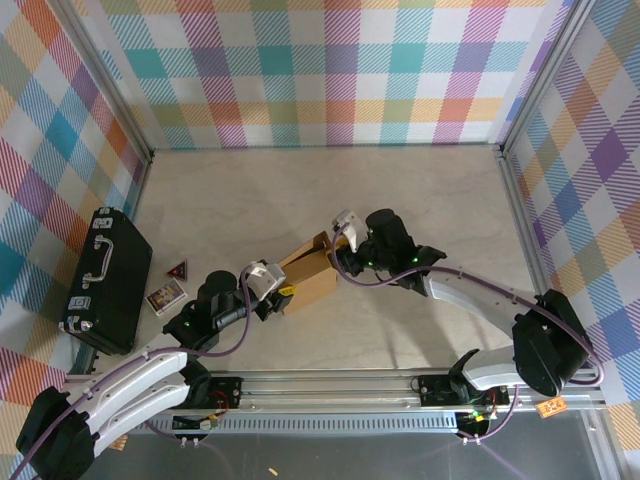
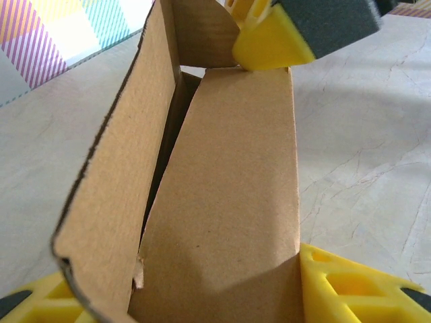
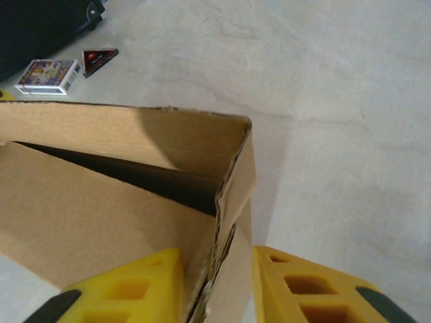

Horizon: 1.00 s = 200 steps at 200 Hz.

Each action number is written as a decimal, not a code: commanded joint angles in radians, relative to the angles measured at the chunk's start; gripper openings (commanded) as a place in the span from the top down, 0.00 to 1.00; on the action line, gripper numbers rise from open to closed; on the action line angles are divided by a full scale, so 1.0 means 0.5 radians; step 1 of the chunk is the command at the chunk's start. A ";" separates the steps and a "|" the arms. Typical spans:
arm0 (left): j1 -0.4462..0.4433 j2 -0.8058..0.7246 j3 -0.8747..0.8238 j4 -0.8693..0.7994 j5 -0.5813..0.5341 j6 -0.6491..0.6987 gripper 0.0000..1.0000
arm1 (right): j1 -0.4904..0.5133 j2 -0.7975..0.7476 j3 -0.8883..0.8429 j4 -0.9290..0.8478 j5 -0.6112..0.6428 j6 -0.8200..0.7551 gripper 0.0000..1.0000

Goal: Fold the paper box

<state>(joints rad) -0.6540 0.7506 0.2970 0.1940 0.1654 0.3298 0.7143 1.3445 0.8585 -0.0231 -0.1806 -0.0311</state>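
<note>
**At the middle of the surface (image 1: 420,190), both arms are on the paper box (image 1: 308,275)**

Right in front of the arm bases, you've got the box sitting between your two grippers. It's brown corrugated card, partly formed: walls up, top open, one long panel leaning in across the hollow.

Your left gripper (image 1: 284,295) is on the near-left end. From its wrist you can see a yellow finger (image 2: 350,286) on either side with the card filling the gap, so those jaws are clamped on the box.

Your right gripper (image 1: 336,252) is at the far-right corner, and its fingers (image 3: 128,293) straddle the upright corner edge, one on each side. Pinching or just bracketing? Can't tell from here. One of its yellow tips pokes in at the top of the left wrist view, just at the box's far edge.

Off to the left, well apart, a black case (image 1: 105,280) stands on its edge. A small card pack (image 1: 164,296) and a dark triangle (image 1: 177,269) sit just beside it.
</note>
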 commanded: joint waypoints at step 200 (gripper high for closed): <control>-0.053 -0.013 0.055 -0.121 -0.024 0.054 0.62 | -0.183 0.119 0.376 -0.447 -0.531 0.000 0.79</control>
<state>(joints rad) -0.6704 0.7486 0.3054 0.1753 0.1547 0.3386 0.6182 1.3872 1.0191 -0.2211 -0.4553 0.0006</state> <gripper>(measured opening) 0.507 0.254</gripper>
